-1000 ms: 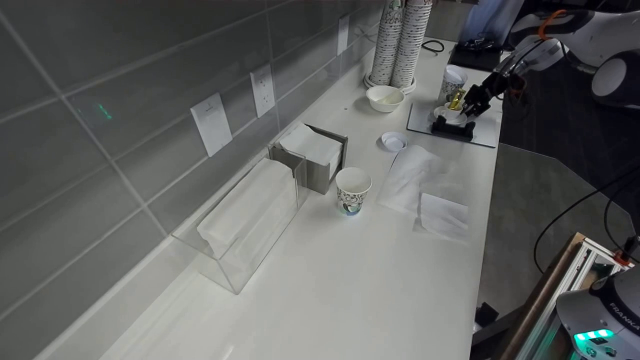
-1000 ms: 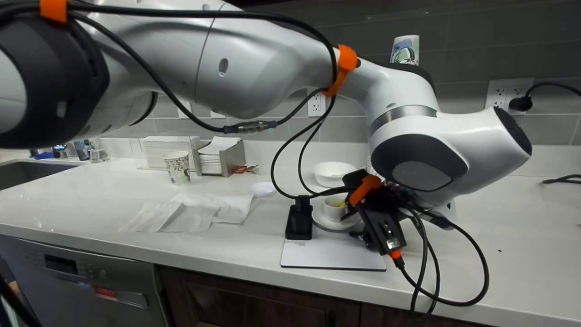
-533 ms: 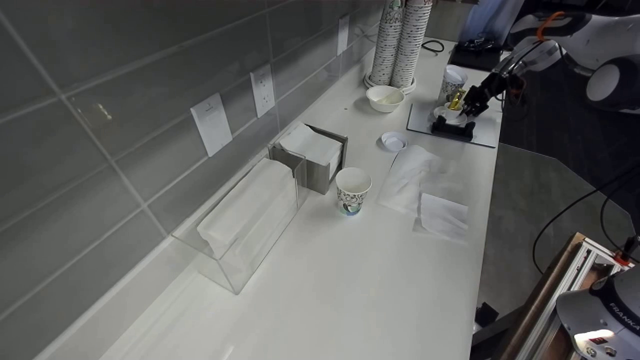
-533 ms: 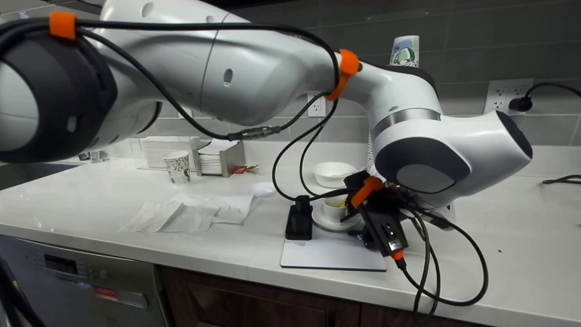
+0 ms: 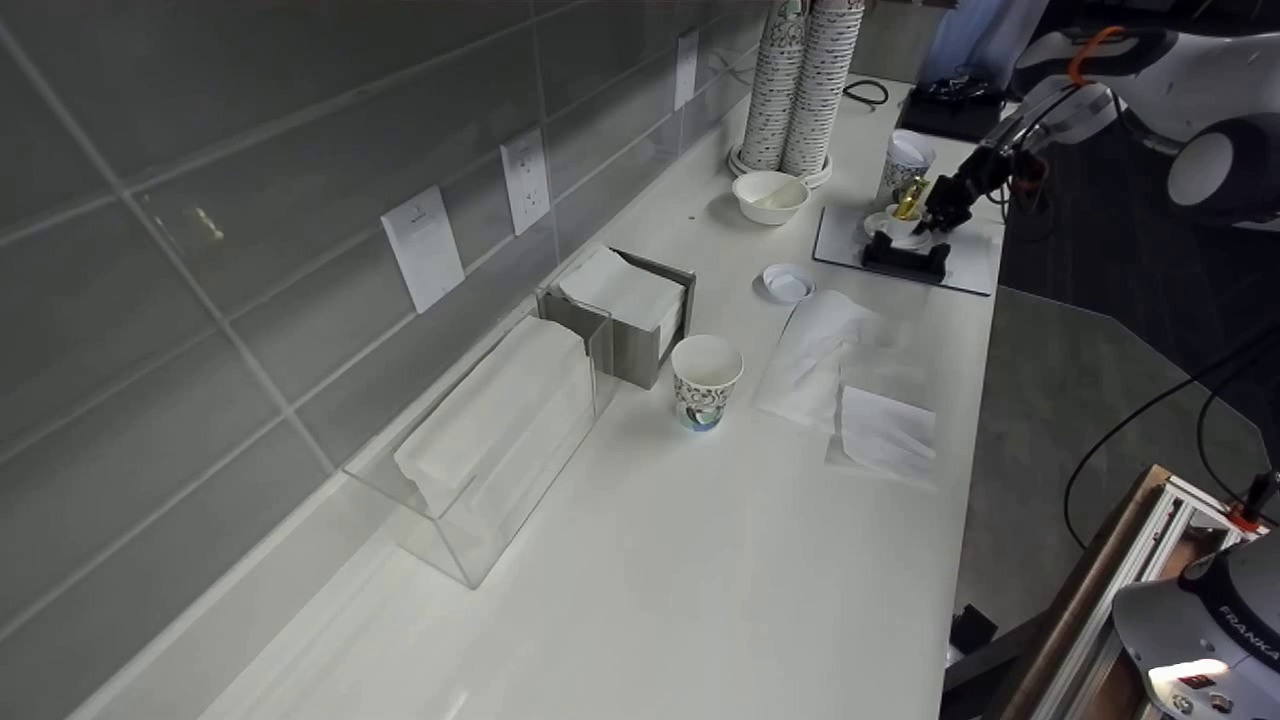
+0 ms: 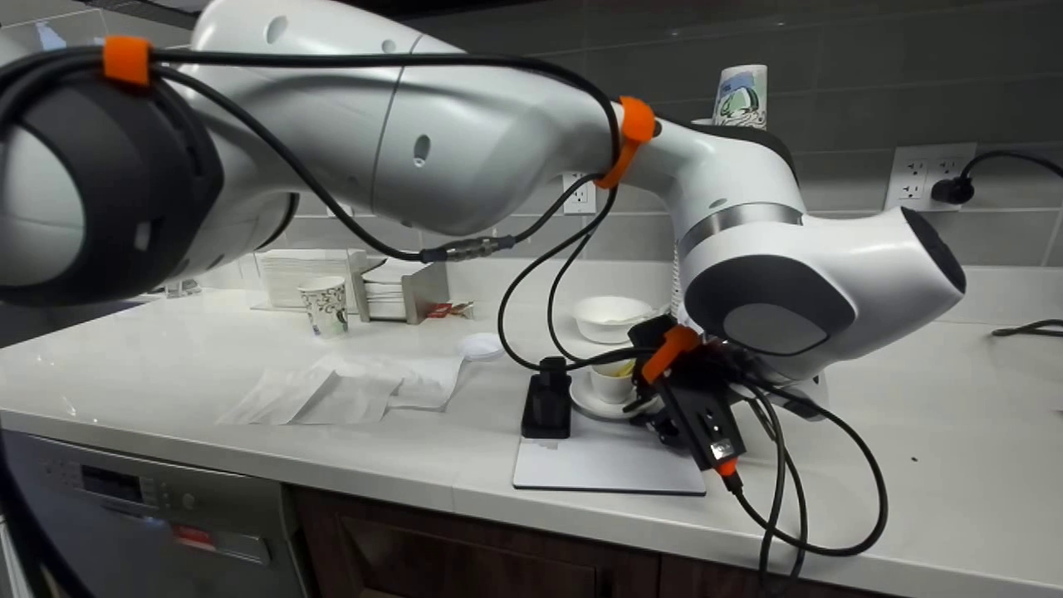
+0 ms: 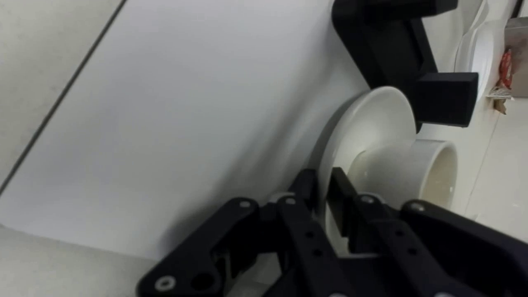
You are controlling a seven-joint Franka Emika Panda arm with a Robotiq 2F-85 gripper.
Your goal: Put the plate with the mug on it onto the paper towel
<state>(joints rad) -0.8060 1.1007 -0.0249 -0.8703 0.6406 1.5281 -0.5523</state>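
Observation:
The white plate carries the white mug, with something yellow in the mug. In both exterior views the plate and mug stand on a thin grey board beside a black stand. My gripper has one finger on each side of the plate's rim and is shut on it, below the mug's outer wall. In an exterior view the gripper partly hides the plate's near side. The paper towel lies crumpled flat on the counter; it also shows in an exterior view.
The black stand touches or nearly touches the plate, on the paper towel's side. A paper cup stands close behind the plate. A white bowl, a lid, another paper cup and a napkin holder stand around.
My gripper's fingers have drawn together onto the plate's rim. The upper arm has sunk a little. The plate and mug have shifted very slightly.

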